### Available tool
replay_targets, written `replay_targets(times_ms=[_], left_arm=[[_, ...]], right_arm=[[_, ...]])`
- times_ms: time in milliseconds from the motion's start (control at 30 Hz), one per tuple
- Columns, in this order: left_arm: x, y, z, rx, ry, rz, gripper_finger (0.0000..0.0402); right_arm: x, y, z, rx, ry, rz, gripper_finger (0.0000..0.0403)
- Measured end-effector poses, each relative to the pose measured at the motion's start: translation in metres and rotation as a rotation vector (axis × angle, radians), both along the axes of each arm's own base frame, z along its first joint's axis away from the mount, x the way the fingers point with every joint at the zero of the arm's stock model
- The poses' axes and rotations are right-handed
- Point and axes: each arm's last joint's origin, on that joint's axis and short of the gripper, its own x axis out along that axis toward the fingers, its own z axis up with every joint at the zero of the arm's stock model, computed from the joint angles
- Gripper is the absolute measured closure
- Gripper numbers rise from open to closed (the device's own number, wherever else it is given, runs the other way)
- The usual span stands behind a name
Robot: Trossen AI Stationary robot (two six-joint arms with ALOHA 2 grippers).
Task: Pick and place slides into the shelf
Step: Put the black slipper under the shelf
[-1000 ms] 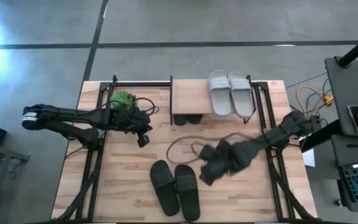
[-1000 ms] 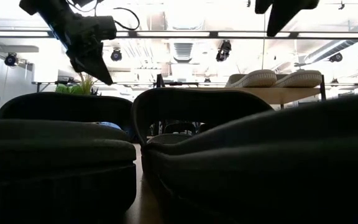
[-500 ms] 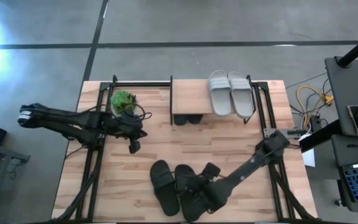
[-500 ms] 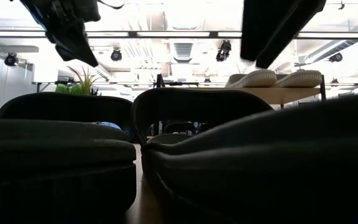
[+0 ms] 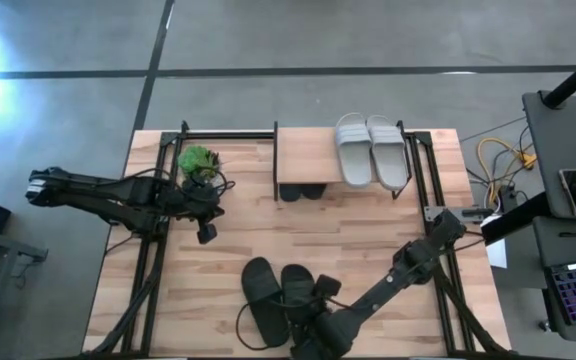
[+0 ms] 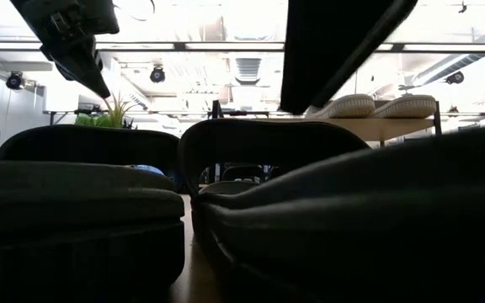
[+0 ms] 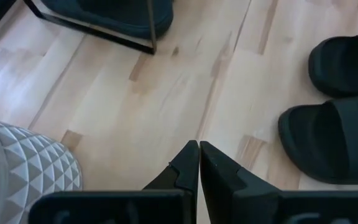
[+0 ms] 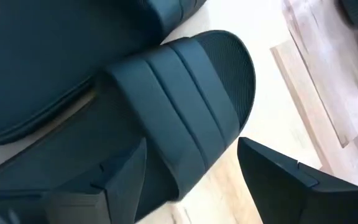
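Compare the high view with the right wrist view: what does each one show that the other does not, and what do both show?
Only the high view shows the low wooden shelf with a black frame, the two light grey rubber slides on its top, the small green plant and the left gripper near it.

Only the right wrist view shows the ribbed wide strap of a black slide, with the right gripper spread open on either side of it.

Both show the pair of black rubber slides on the light wooden tabletop.

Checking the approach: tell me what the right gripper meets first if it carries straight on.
Most likely the black slide nearer that arm; the right gripper stands open astride its strap, though depth is unclear.
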Motion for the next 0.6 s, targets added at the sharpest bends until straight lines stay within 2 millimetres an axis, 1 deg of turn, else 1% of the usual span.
replay_targets(times_ms=[200,367,500,600], left_arm=[[0.004,0.0,-0.003,0.009,0.017,0.005,0.0402],[0.007,0.0,-0.006,0.013,0.042,0.004,0.0402],[0.01,-0.001,-0.008,0.015,0.058,0.003,0.0402],[0.011,-0.001,-0.01,0.015,0.069,0.003,0.0402]], right_arm=[[0.003,0.002,-0.019,-0.024,0.04,0.017,0.0161],[0.006,0.0,-0.024,-0.072,0.036,0.033,0.0167],[0.011,-0.005,-0.029,-0.13,0.021,0.042,0.0182],[0.016,-0.01,-0.037,-0.15,0.042,0.044,0.0201]])
